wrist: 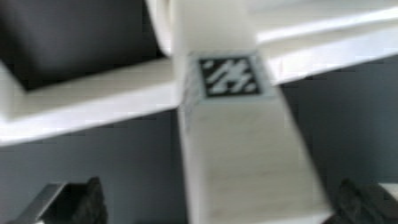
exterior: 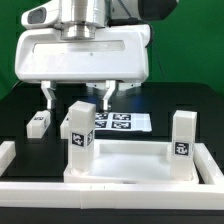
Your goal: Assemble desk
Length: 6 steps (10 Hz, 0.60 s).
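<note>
1. Gripper [exterior: 77, 96]: hangs at a tilt from the arm's broad white wrist housing at the far centre of the scene. It is poised above the left part of the desk.
2. Pincer state: spread wide and holding nothing. The two dark fingers [exterior: 107, 95] are well apart, with their tips above the table [exterior: 12, 115].
3. Desk top [exterior: 130, 172]: a large white rimmed tray lying flat at the near centre, open side up.
4. Left leg [exterior: 78, 128]: a white block standing upright at the desk top's near left corner, with a black-and-white tag on its near face. It sits below the gripper, between the lines of the two fingers.
5. The same leg in the wrist view [wrist: 231, 150]: a blurred pale bar with one tag, running between the gripper's [wrist: 217, 200] dark fingertips [wrist: 68, 203]. Contact appears absent, though the blur makes this unsure.
6. Right leg [exterior: 182, 140]: upright at the desk top's right end, tag facing near.
7. Loose leg [exterior: 38, 123]: a small tagged block on the table, left of the desk top and apart from it.
8. Marker board [exterior: 125, 122]: flat on the table, beyond the desk top, between the two upright legs.
</note>
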{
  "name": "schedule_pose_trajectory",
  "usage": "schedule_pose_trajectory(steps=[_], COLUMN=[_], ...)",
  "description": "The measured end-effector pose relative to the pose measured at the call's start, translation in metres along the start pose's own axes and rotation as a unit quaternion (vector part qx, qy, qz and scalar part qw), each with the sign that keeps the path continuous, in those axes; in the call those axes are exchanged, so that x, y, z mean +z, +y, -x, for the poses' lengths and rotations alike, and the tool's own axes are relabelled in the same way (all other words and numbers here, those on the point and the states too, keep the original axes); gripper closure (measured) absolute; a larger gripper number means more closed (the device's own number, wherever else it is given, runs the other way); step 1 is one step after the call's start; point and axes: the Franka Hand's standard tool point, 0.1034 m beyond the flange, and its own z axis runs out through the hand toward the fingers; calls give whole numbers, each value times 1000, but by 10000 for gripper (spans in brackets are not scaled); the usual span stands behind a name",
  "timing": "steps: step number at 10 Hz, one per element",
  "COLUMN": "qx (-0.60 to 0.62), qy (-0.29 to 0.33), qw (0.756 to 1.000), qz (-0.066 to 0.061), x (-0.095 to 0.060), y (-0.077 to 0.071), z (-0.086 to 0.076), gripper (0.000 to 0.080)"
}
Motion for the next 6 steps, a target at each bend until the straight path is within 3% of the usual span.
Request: schedule_pose_trajectory(steps=[3,6], qx=[4,7], qy=[-133,-166], qw=[991,986], qz=[-18,-13], x=[6,17], y=[-6,9], z=[-3,2], gripper=[150,150])
